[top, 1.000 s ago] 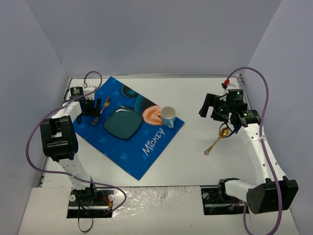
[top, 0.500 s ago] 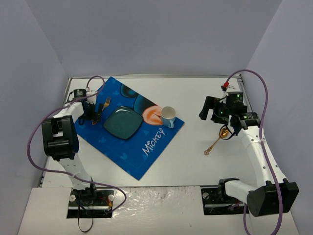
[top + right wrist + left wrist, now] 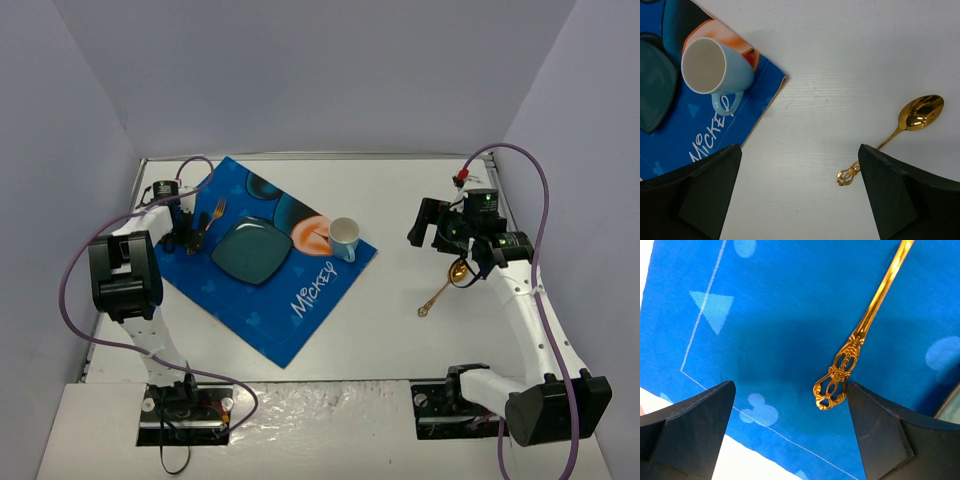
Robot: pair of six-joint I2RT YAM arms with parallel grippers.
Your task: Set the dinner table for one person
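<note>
The white dinner table carries a blue Mickey placemat with a teal plate and a light blue cup on it. A gold fork lies on the mat left of the plate. My left gripper is open just above the fork's handle end; in the left wrist view the gripper has the ornate handle close to its right finger. A gold spoon lies on the bare table at the right. My right gripper is open and empty above the table, and in the right wrist view the gripper has the spoon by its right finger.
Metal rails edge the table at the back and sides. Purple cables loop from both arms. The cup and the mat's corner show at the upper left of the right wrist view. Grey walls enclose the table.
My left gripper has shifted a little along the mat's left edge by the fork's handle. The right arm has barely moved. Fork, spoon, plate and cup lie where they were.
</note>
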